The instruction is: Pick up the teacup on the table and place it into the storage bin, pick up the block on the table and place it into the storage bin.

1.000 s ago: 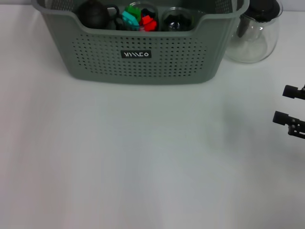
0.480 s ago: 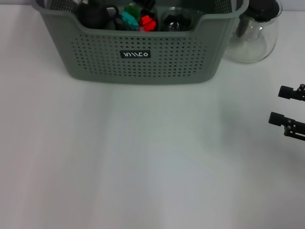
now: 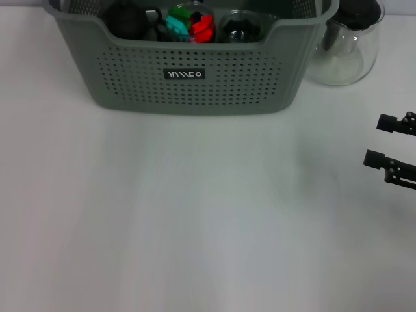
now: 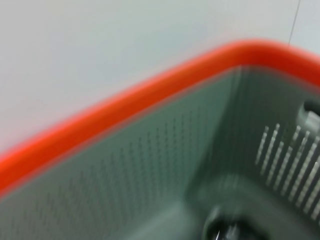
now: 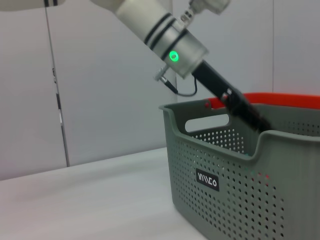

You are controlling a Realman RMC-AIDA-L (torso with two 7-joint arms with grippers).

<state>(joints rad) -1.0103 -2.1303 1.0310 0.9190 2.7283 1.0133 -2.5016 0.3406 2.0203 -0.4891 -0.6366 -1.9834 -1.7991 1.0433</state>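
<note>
Storage bin point(image 3: 195, 78) sits at the table's far edge w/ colored block point(image 3: 192, 26) inside, left arm reaching into it, grip can't be told; right gripper point(image 3: 390, 140) beside bin, jaws apart, empty; placing step, next: withdraw.

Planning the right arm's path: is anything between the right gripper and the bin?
Nothing visible lies between them. The open right gripper hangs over the table at its right side; the pitcher stands beside the bin at its right end, close by. The left arm reaches into the bin.
</note>
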